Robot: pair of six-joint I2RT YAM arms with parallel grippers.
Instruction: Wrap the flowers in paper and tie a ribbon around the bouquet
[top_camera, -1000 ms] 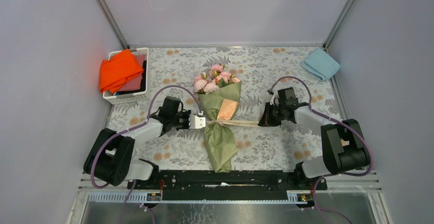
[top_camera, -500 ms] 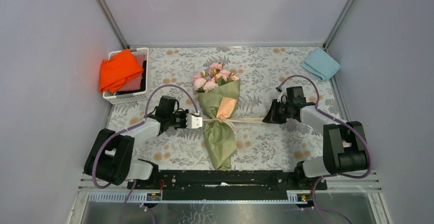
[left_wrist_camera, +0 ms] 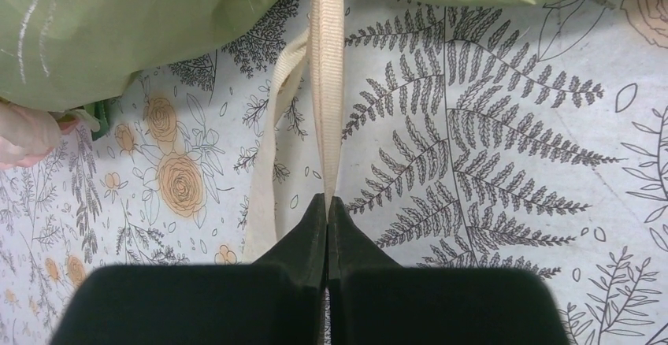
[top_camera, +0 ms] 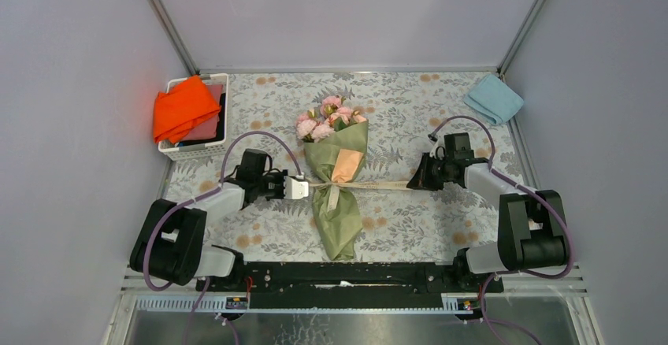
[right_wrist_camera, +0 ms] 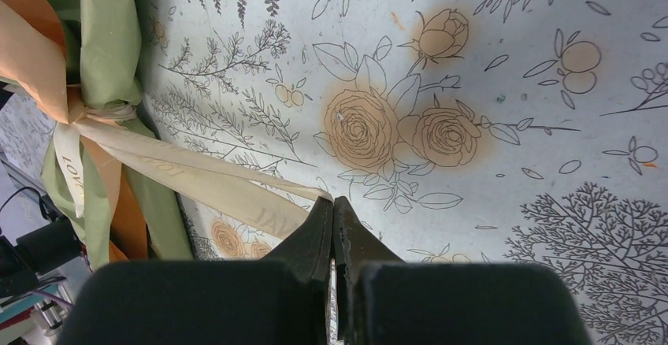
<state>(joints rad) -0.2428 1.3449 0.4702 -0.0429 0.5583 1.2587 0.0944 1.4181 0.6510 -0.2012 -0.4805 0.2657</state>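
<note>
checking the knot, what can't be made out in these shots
Top view: ribbon knot, too small to judge.
Left wrist: bouquet cut off by the top edge, knot unseen.
Right wrist: ribbon lettering, folded over, only partly readable.
Top view: basket contents, mostly under the orange cloth.

Olive-green and peach paper (top_camera: 337,220), pink flowers (top_camera: 327,121), cream ribbon (top_camera: 382,185), fern-and-rose-printed table (top_camera: 429,223), orange cloth (top_camera: 183,107)

White slotted basket (top_camera: 191,153) stood at far left corner of table. Orange cloth (top_camera: 183,109) lay heaped over it, spilling past rim. Light blue folded cloth (top_camera: 493,98) lay at far right corner. Table cover (top_camera: 410,223) pale, printed with grey ferns and orange roses. Plain grey walls (top_camera: 346,14) around.
</note>
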